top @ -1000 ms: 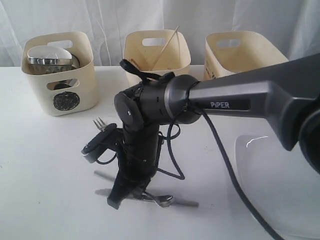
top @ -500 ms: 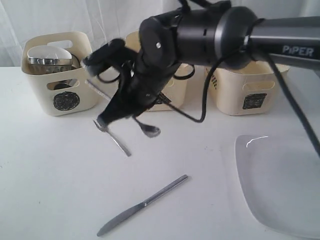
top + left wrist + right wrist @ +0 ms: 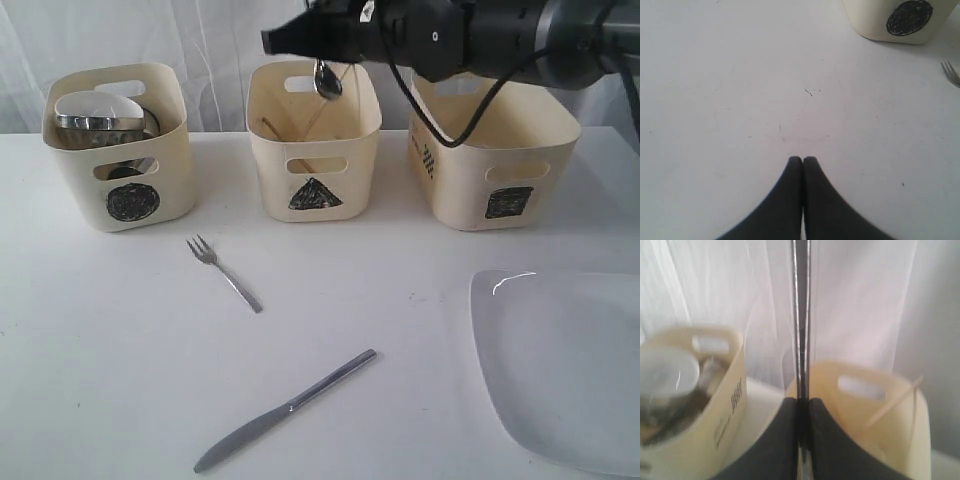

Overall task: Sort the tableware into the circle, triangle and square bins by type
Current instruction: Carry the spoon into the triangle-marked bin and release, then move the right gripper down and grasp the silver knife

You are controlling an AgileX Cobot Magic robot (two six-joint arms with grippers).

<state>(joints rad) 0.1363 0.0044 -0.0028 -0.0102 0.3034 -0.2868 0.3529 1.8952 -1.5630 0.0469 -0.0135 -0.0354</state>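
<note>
The right arm (image 3: 470, 30), a second ago stooped low over the table (image 3: 90, 360) in front of the triangle bin (image 3: 314, 150), now reaches across above that bin's open top. The plate (image 3: 570, 370) lies unmoved, well in front of the triangle bin and off to its right. The circle bin (image 3: 118, 170), just left of the triangle bin, already holds steel mugs and bowls (image 3: 98, 115).

The knife (image 3: 285, 410) and the fork (image 3: 225, 272) are still on the table in front of the triangle bin, with the fork nearer and leftward and the knife farther out.

The right gripper (image 3: 802, 407) is clenched on the handle of the spoon (image 3: 327, 78). The spoon has left the table and now hangs bowl-down directly over the triangle bin, where a chopstick (image 3: 892, 402) leans. The left gripper (image 3: 803, 161) is pinched together on nothing, over bare table well to the left of the triangle bin.

The spoon looks ready to drop in. Fork, knife and plate remain to be sorted.
</note>
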